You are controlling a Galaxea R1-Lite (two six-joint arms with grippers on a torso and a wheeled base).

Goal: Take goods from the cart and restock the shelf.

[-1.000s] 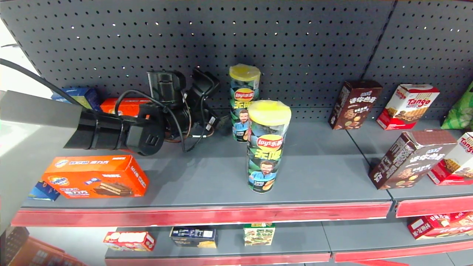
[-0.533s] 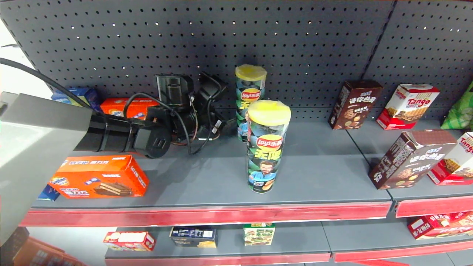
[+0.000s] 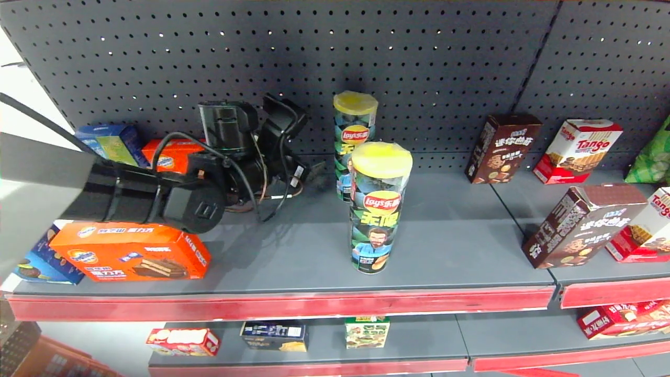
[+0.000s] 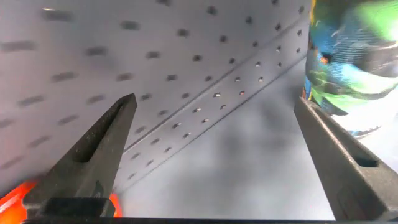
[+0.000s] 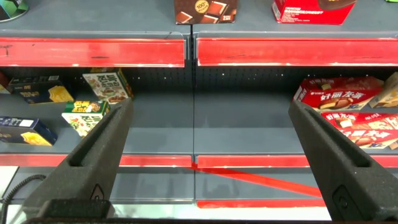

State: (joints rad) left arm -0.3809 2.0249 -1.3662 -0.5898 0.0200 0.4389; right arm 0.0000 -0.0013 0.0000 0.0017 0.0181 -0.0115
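Jaws of your left gripper [image 4: 214,104] stand wide apart with nothing between them. The gripper is low over the grey shelf [image 3: 293,251], just beside the rear chip can [image 3: 355,137], which stands upright near the pegboard [image 3: 419,63]. Note the front chip can [image 3: 379,209] upright directly before it, nearer the shelf's red edge, with an orange box [image 3: 131,250] lying flat well off to your left. Your right gripper [image 5: 210,104] is likewise spread wide and empty, facing the lower shelves [image 5: 249,134] and their snack boxes [image 5: 339,92].

Front chip can [image 3: 376,209] — yellow lid; shelf edge [image 3: 282,303] red.
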